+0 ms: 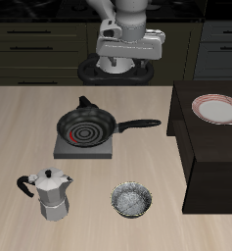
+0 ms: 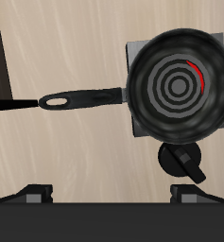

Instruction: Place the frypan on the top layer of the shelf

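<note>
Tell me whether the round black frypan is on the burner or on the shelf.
On the burner: the round black frypan sits flat on the grey square burner plate.

The frypan [image 1: 86, 125] sits on the burner plate [image 1: 85, 147], its handle [image 1: 137, 125] pointing toward the shelf [image 1: 211, 147]. A plate [image 1: 217, 109] rests on the shelf top. Nearer the table's front edge stand the moka pot [image 1: 51, 193] and a bowl [image 1: 131, 200]. My gripper [image 1: 127, 67] hangs behind the frypan.
</note>
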{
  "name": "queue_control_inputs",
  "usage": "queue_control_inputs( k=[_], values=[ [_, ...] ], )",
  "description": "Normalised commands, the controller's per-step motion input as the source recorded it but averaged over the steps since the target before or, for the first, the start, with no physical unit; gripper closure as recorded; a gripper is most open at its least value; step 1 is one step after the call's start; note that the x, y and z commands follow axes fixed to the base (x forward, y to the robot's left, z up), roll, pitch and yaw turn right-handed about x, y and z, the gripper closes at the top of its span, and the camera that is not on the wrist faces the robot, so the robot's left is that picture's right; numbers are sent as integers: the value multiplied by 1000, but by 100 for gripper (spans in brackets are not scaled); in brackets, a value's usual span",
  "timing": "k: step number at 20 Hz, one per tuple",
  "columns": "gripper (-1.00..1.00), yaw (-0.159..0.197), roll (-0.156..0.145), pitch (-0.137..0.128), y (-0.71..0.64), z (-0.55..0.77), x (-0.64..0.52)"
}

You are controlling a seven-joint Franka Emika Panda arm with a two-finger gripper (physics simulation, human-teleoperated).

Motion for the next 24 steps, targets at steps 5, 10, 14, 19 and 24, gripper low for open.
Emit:
queue_control_inputs(
  k=[5,10,14,19,24],
  values=[
    [-100,-73,6,-15,49,68,20],
    [-100,-160,9,23,31,-21,107],
    [-100,-93,1,-23,143,-4,161],
    [-100,-90,-9,7,-2,97,48],
    [-100,-76,23,-10,96,94,-69]
  ],
)
